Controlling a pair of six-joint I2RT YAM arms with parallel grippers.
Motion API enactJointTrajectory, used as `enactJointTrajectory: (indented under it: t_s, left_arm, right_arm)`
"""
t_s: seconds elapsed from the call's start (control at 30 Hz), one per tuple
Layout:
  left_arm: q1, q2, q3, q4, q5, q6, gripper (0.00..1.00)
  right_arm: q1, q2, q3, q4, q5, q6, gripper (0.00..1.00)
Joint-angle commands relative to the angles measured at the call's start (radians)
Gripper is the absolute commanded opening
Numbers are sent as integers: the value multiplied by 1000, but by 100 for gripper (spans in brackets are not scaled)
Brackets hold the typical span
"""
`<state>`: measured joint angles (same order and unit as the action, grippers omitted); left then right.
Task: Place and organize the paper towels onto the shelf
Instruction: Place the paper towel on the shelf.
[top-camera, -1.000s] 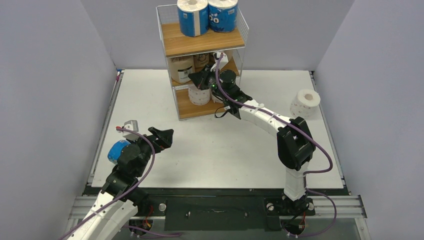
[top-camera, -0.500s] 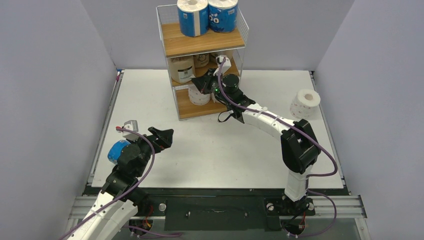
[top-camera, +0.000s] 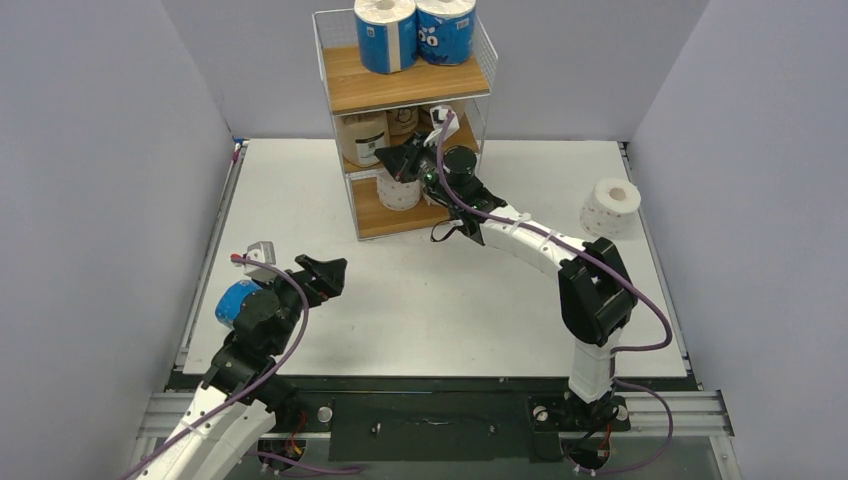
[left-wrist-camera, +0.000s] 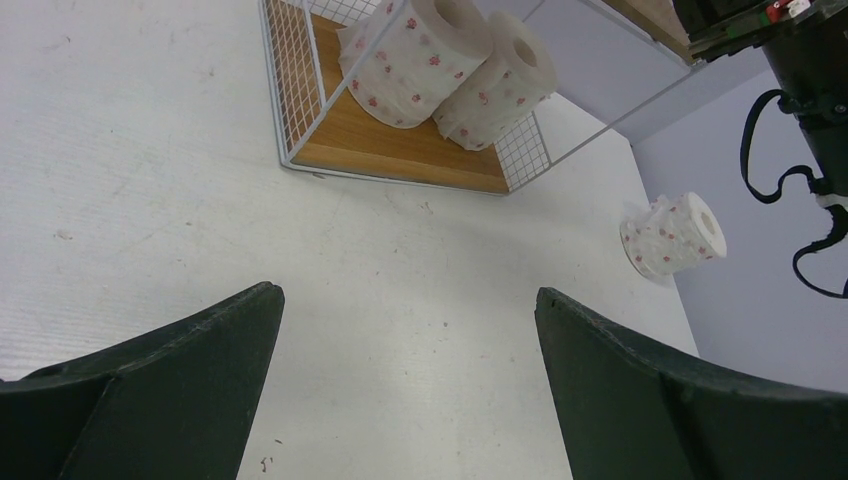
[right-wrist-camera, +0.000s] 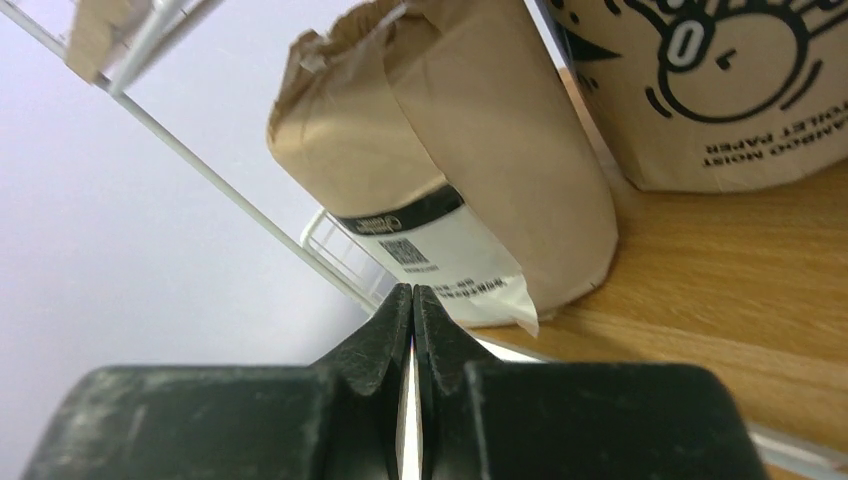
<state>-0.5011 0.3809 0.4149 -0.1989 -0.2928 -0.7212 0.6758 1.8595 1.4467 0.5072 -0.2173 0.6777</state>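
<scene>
Plain pale grey walls (top-camera: 100, 150) are enclosing a white table (top-camera: 450, 300) on three sides, while a metal rail (top-camera: 690, 408) is running along its near edge.

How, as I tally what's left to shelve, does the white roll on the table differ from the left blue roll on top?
The white roll stands on the table, apart from the shelf; the blue roll is on its top board. White roll: pale with reddish specks; blue roll: blue printed wrap. The white roll stands alone; the blue roll touches its twin. Both stand core up.
</scene>
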Motion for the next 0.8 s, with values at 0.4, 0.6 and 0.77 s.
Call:
enactJointTrajectory:
  t_s: [0.4,0.6,0.77]
  left_arm:
    - [1,-30,-12,8,0,-10,97]
    - [1,-27,-16,10,0,-12,98]
    - [1,-27,-16,11,-2,-11,98]
  right_arm:
    - [-2,138,193,39,6,85,0]
    - [-9,172,225,30,6,100,0]
    - [-10,174,228,31,2,100,0]
